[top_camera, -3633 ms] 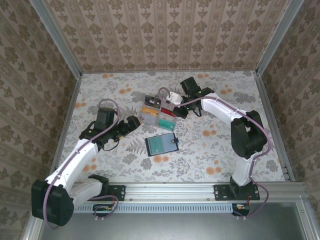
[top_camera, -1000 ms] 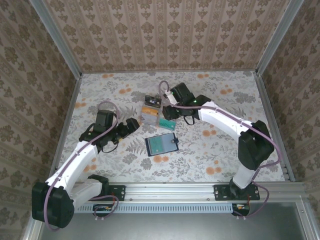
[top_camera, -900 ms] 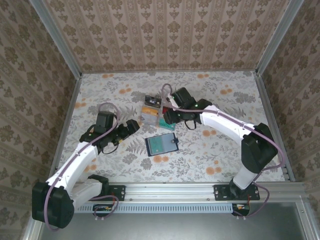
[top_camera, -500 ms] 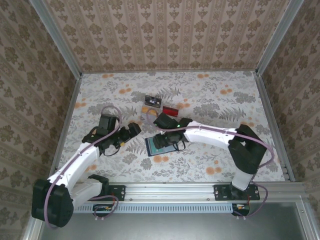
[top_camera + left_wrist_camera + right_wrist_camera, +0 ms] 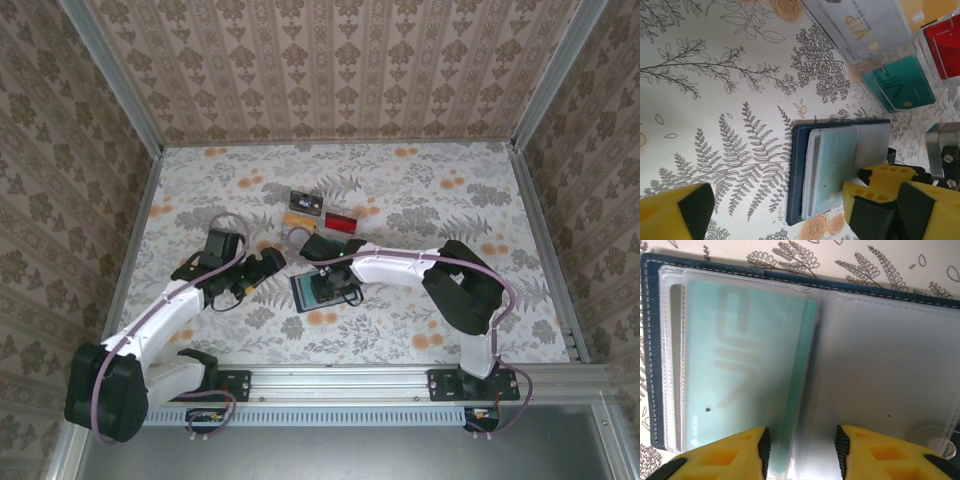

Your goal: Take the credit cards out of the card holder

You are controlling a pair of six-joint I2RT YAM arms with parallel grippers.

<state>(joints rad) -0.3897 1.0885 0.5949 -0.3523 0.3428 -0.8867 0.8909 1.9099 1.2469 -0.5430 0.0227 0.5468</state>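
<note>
Right gripper (image 5: 801, 440) jaws part-open, tips either side of the edge of teal card (image 5: 740, 365) in card holder (image 5: 650, 350) | I judge: extraction starting | next: pinch edge, slide it out

The card holder (image 5: 880, 355) has a matt stitched navy cover and smooth, frosted plastic sleeves.

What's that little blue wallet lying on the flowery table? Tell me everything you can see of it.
The card holder is a dark navy folding wallet with pale stitching, lying open and flat on the table. Inside are cloudy clear plastic sleeves; one holds a teal card. The right hand hovers at the sleeves, yellow fingers apart.
</note>
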